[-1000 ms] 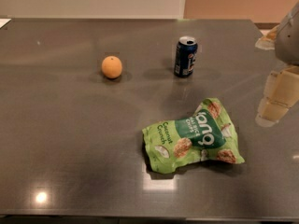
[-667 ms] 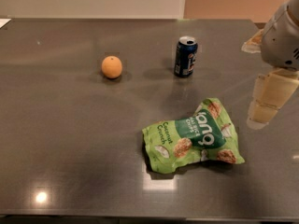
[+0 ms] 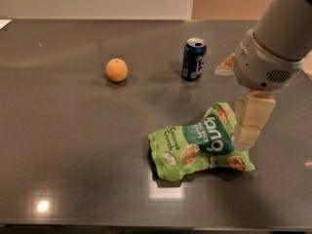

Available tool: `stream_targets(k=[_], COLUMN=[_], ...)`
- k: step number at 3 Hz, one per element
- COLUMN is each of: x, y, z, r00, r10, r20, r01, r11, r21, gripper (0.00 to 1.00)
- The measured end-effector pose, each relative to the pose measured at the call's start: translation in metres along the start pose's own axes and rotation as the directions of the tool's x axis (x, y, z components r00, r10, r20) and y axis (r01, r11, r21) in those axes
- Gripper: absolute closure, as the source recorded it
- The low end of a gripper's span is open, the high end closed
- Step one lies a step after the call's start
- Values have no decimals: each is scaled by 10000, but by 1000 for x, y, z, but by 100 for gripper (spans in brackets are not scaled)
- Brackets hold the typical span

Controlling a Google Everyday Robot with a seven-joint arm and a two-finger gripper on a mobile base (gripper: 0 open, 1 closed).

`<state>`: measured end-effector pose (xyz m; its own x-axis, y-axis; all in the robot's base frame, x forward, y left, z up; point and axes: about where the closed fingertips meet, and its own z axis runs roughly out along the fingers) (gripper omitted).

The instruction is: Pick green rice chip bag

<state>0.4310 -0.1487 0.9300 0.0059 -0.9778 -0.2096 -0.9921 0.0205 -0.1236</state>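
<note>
The green rice chip bag [image 3: 200, 145] lies flat and crinkled on the dark grey table [image 3: 73, 145], right of centre toward the front. It is lime green with a dark green label and pictures of beige chips. My gripper [image 3: 247, 130] hangs from the arm at the right, its cream fingers pointing down over the bag's right edge, close above it or touching it; which cannot be told.
A blue soda can [image 3: 194, 59] stands upright behind the bag. An orange [image 3: 117, 69] sits to the left of the can. The table's front edge runs along the bottom.
The arm has moved left and forward from the right edge, bringing the gripper over the bag's right side. The bag, can and orange have not moved.
</note>
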Motion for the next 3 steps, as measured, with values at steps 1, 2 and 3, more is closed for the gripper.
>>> stream_targets(k=[1,2,3], x=[-16,-28,-38], y=[13,23,29], z=[24,49,70], r00=[9972,9900,9814], r10=[-728,-1382,-1905], r20=[198,274,226], r01=[737,1401,1918], r11=[9960,9863,9757], r21=[-514,-872,-1055], gripper=[0,0,0])
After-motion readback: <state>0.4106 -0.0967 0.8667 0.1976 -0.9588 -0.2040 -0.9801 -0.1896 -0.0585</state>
